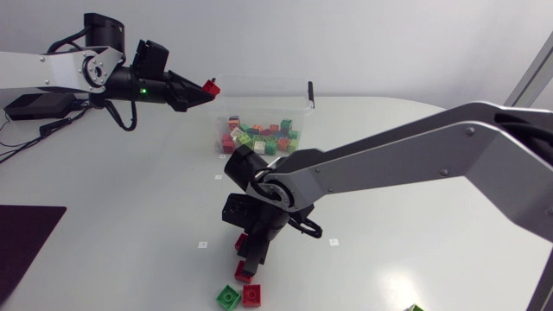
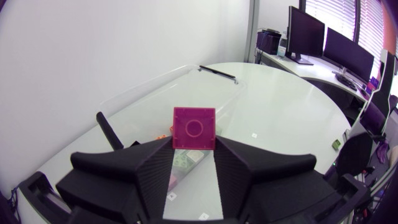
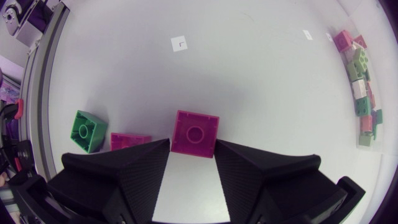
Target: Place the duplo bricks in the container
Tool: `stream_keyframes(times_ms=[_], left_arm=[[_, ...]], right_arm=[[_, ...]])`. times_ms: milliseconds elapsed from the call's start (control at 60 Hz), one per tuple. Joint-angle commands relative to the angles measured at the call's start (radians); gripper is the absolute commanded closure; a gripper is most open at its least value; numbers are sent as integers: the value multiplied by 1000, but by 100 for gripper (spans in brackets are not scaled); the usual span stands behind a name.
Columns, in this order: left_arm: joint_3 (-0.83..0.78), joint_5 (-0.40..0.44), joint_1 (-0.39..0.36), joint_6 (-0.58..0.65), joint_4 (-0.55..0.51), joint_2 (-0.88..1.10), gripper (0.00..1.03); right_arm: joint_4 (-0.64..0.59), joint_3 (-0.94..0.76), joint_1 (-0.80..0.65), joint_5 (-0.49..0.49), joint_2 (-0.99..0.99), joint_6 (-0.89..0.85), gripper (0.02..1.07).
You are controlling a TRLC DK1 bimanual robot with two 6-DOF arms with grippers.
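Red duplo brick (image 1: 211,87) was pinched by left gripper (image 1: 206,90) at container (image 1: 259,93) (for release, presumably); 2nd brick (image 3: 195,133) pinched by right gripper (image 3: 192,163).

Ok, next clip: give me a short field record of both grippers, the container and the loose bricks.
left gripper: shut on a red duplo brick, raised near the container's end
right gripper: shut on a second red brick, low at the table
container: clear, many bricks inside
on table: loose green brick and loose red brick, side by side next to the right gripper
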Motion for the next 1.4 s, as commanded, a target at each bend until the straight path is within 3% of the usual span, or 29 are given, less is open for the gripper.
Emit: stream_keyframes(times_ms=[0, 333, 400, 483, 533, 550, 567, 600, 700, 867, 1017, 1250, 1383], left_arm=[[92, 12, -18, -57, 11, 65, 90], [314, -42, -66, -136, 21, 234, 90], [379, -61, -74, -154, 21, 281, 85], [429, -67, -75, -172, 21, 321, 69], [440, -80, -81, -183, 21, 331, 44], [440, -82, -81, -183, 21, 331, 42], [437, -93, -84, -185, 21, 331, 19], [434, -103, -87, -188, 21, 327, 3], [420, -125, -90, -191, 25, 314, 3], [297, -246, -100, -214, 117, 202, 3], [103, -309, -103, -266, 278, 56, 4], [-123, -366, -106, -241, 290, -104, 4], [-272, -378, -106, -117, 235, -196, 4]], right_arm=[[-18, 3, -5, 5, 16, -20, 71], [5, -42, -21, -8, -47, 6, 71], [13, -60, -22, -8, -70, 14, 71], [25, -80, -28, -8, -95, 23, 71], [32, -91, -37, -8, -110, 28, 71], [36, -95, -44, -8, -118, 31, 71], [39, -98, -48, -8, -126, 32, 71], [39, -101, -57, -9, -139, 32, 71], [35, -106, -88, -18, -185, 39, 71], [25, -86, -174, -35, -285, 59, 71], [30, -34, -264, -60, -339, 86, 72], [108, 75, -347, -63, -328, 178, 72], [147, 150, -364, -63, -285, 217, 72]])
